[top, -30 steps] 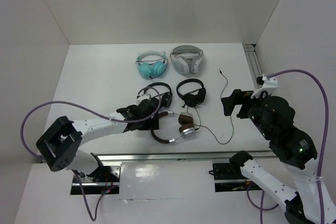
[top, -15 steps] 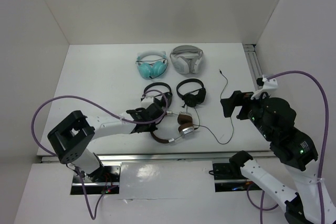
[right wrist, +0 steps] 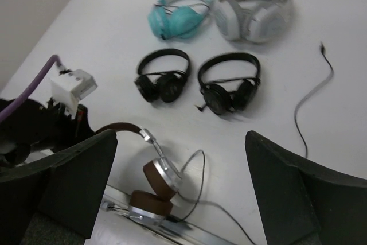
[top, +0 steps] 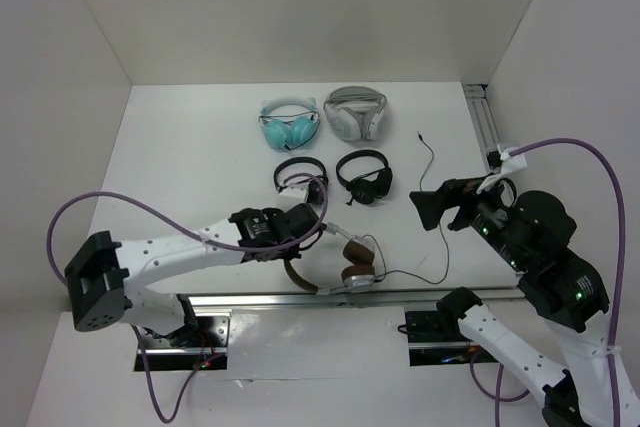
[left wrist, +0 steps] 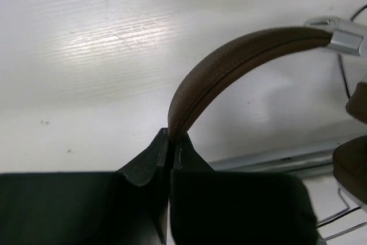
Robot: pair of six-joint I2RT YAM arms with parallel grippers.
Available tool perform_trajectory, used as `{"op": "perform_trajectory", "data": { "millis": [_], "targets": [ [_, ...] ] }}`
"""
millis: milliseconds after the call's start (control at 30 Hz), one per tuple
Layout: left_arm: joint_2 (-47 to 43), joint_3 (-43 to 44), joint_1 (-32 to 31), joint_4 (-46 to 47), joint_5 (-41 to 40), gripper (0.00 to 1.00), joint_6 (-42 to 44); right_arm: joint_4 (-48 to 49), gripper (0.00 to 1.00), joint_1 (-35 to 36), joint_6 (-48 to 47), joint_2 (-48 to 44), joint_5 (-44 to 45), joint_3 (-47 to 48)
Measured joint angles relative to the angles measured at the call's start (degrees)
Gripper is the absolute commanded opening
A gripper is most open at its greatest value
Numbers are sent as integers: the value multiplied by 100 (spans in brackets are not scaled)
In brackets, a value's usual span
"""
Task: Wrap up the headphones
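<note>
The headphones (top: 355, 259) have a brown headband, brown pads and silver cups, and they hang tilted near the table's front edge. My left gripper (top: 303, 245) is shut on the headband (left wrist: 229, 61), pinching its middle between the fingertips (left wrist: 171, 136). The cups (right wrist: 157, 179) rest one against the other by the metal rail. The thin black cable (top: 430, 272) loops right from the cups, then runs back towards its plug (top: 421, 134). My right gripper (top: 430, 209) hovers open above the cable's right stretch, with nothing between its fingers (right wrist: 179, 136).
Two small black pairs (top: 302, 175) (top: 365, 175) lie just behind the brown headphones. A teal pair (top: 288, 127) and a white-grey pair (top: 355, 112) lie farther back. A metal rail (top: 260, 299) runs along the front edge, another (top: 483, 117) along the right wall.
My left gripper closed on the headband and drew the headphones up and towards the front edge. The cups slid towards the rail. The right gripper tipped slightly forward.
</note>
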Motion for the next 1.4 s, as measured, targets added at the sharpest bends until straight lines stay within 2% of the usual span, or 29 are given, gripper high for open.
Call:
{"op": "perform_trajectory", "data": {
  "millis": [133, 367, 467, 633, 800, 1000, 1133, 1400],
  "targets": [
    [-466, 754, -57, -1019, -339, 0, -61, 560, 100, 0, -160, -247, -931, -61],
    [-964, 2575, -11, -3023, -1725, 0, -385, 2221, 100, 0, -170, -116, -1884, -778],
    [-960, 3451, 282, -3593, -2264, 0, -516, 3062, 100, 0, -275, 238, -2131, -1392],
    [-970, 4229, 872, -3923, -2693, 0, -339, 4623, 98, 0, -424, 387, -2566, -2870],
    [-968, 4988, 1432, -3807, -2588, 0, 461, 6151, 93, 4, -393, 1217, -2761, -3644],
    [-1019, 5469, 1950, -3401, -1939, 0, 1250, 7608, 89, 391, -306, 2293, -2715, -4116],
    [-1051, 5517, 2149, -3348, -1565, 0, 1478, 8439, 86, 678, -382, 2719, -2520, -4127],
    [-1106, 5517, 2262, -3344, -957, 0, 1646, 9877, 82, 702, -413, 3912, -2096, -4129]
  ]
}}
